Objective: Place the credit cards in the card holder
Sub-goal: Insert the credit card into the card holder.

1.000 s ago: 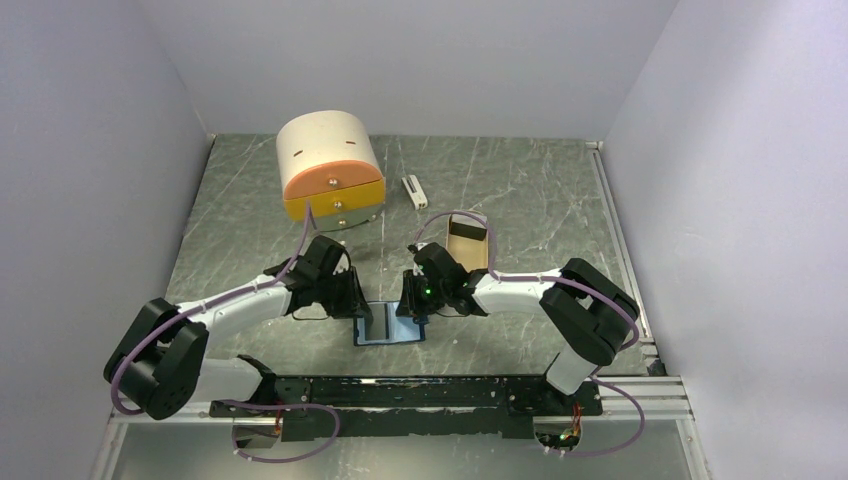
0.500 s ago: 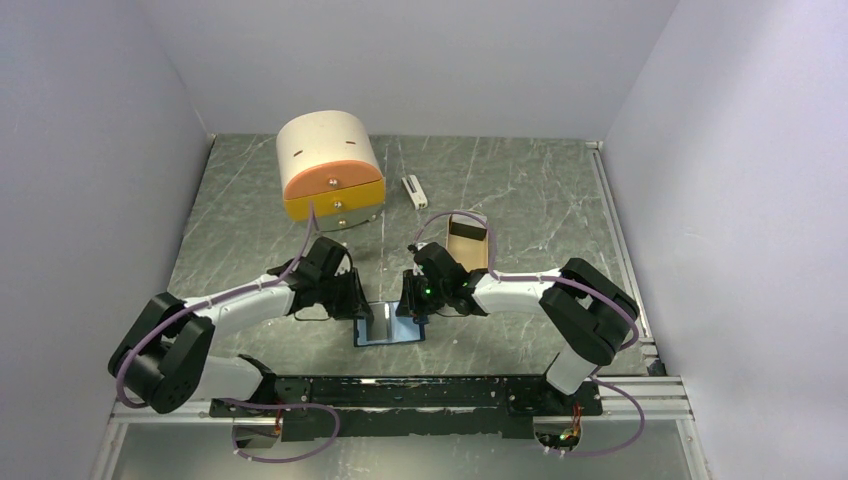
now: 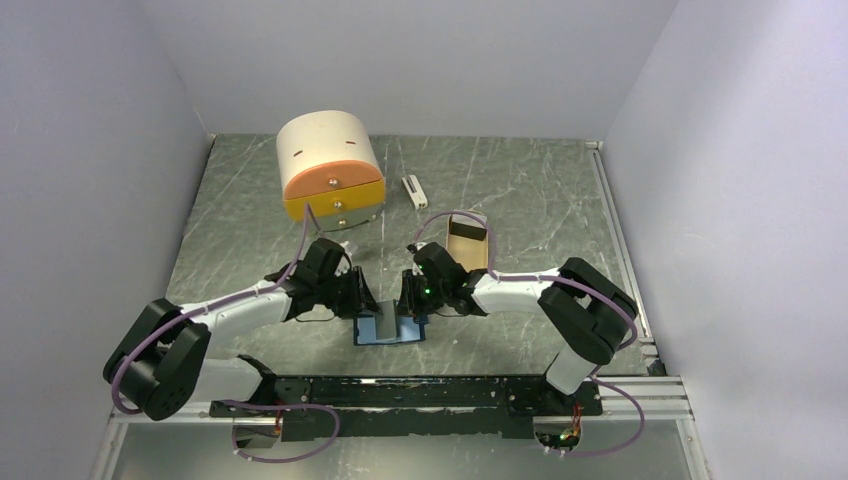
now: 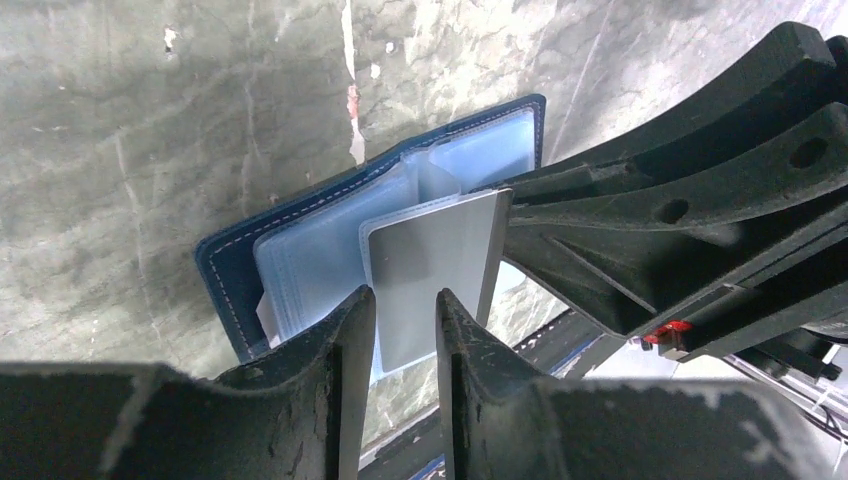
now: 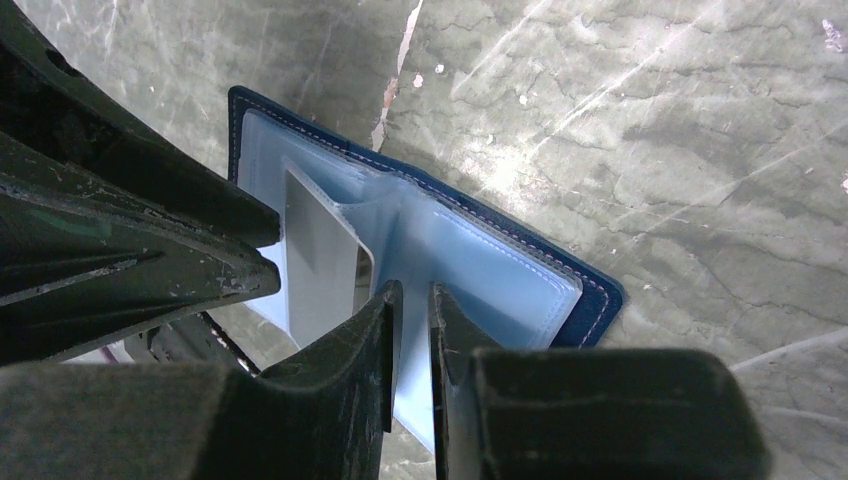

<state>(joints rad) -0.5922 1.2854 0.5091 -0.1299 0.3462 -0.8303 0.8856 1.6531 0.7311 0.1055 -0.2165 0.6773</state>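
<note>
The navy card holder (image 3: 390, 331) lies open on the table between both grippers, its light blue plastic sleeves up (image 4: 225, 275) (image 5: 590, 300). One grey-white credit card (image 4: 430, 260) stands slanted among the sleeves, partly inside one; it also shows in the right wrist view (image 5: 315, 260). My left gripper (image 3: 366, 306) (image 4: 405, 295) hovers over the card's near end, jaws a narrow gap apart with nothing between them. My right gripper (image 3: 407, 303) (image 5: 415, 290) is slightly open over a blue sleeve and holds nothing. No other card shows.
A tan tin (image 3: 467, 240) lies open behind the right gripper. A small white bar (image 3: 412, 190) lies farther back. A cream and orange drawer box (image 3: 330, 168) stands at the back left. The black base rail (image 3: 400, 392) runs along the near edge.
My left gripper has moved only slightly, over the open card holder, and now covers most of the card in the top view. The right gripper has stayed in place.
</note>
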